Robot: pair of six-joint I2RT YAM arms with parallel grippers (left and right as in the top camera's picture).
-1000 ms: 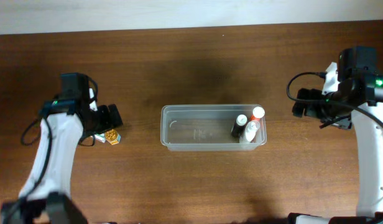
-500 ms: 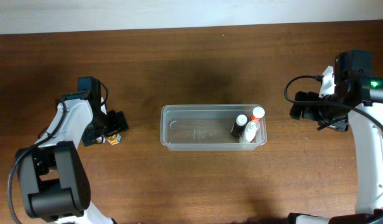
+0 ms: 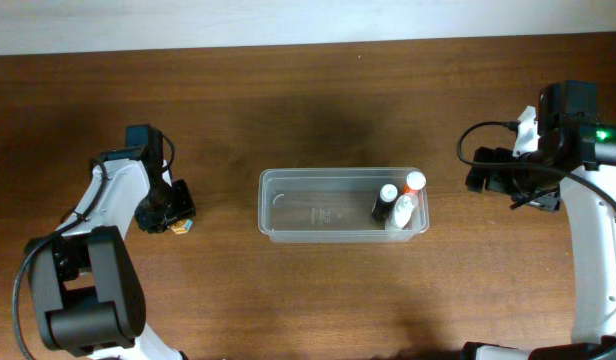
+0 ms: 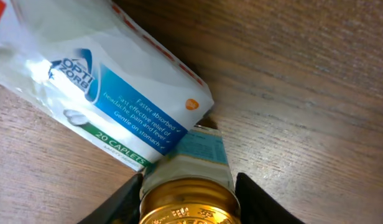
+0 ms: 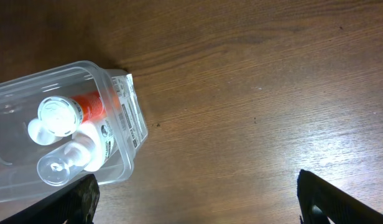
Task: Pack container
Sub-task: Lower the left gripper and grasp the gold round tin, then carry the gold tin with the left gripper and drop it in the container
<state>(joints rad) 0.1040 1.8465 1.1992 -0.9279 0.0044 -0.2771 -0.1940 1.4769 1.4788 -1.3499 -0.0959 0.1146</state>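
The clear container [image 3: 308,216] stands mid-table, with three small bottles [image 3: 400,203] upright at its right end. My left gripper [image 3: 171,210] is low at the table's left, shut on a gold-capped bottle [image 3: 181,227]. In the left wrist view the gold-capped bottle [image 4: 188,199] fills the left gripper [image 4: 188,208], and both black fingers [image 4: 120,202] press its sides. A white-and-blue caplet box [image 4: 98,81] lies against the bottle's far end. My right gripper [image 3: 485,176] hovers open and empty, right of the container [image 5: 126,112].
Bare wooden tabletop [image 3: 288,110] surrounds the container on all sides. A pale strip [image 3: 288,20] runs along the far edge of the table. The right arm's cables [image 3: 488,135] loop above the table at the right.
My left gripper's jaws have closed from wide open onto the gold-capped bottle, after the arm swung in toward it. The right arm has barely moved.
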